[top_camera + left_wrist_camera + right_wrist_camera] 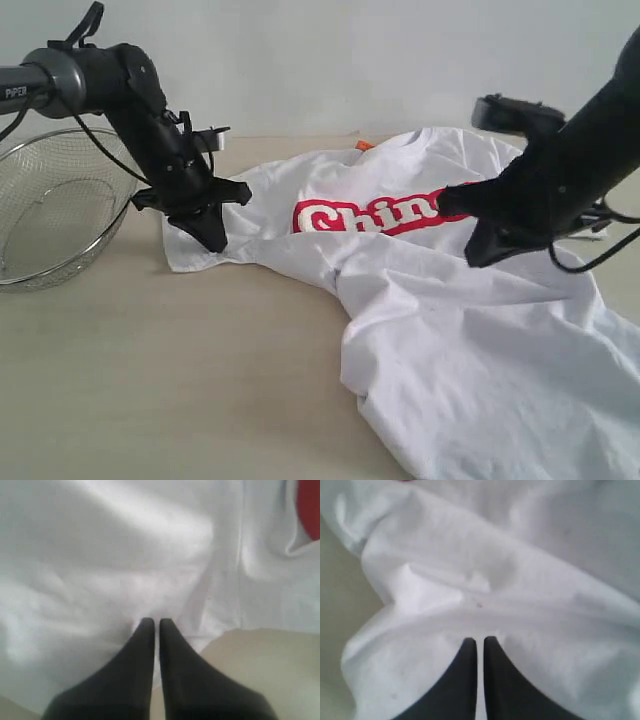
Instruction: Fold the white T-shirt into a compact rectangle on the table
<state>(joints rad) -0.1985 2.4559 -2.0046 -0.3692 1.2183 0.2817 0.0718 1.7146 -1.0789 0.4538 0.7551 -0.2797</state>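
Observation:
The white T-shirt (450,340) lies crumpled on the table (150,380), its red lettered band (330,215) facing up and an orange neck tag (364,146) at the far edge. My left gripper (213,240) is shut, with its tips down at the shirt's left sleeve. In the left wrist view its closed fingers (156,622) pinch white cloth (100,555) beside bare table (270,670). My right gripper (478,258) is shut just over the middle of the shirt. The right wrist view has its tips (480,641) at wrinkled fabric (520,580). No cloth shows pinched in the right one.
A wire mesh bowl (50,210) stands at the left edge, close behind the left arm. Bare tabletop stretches along the front left. The shirt's lower part spills toward the front right corner.

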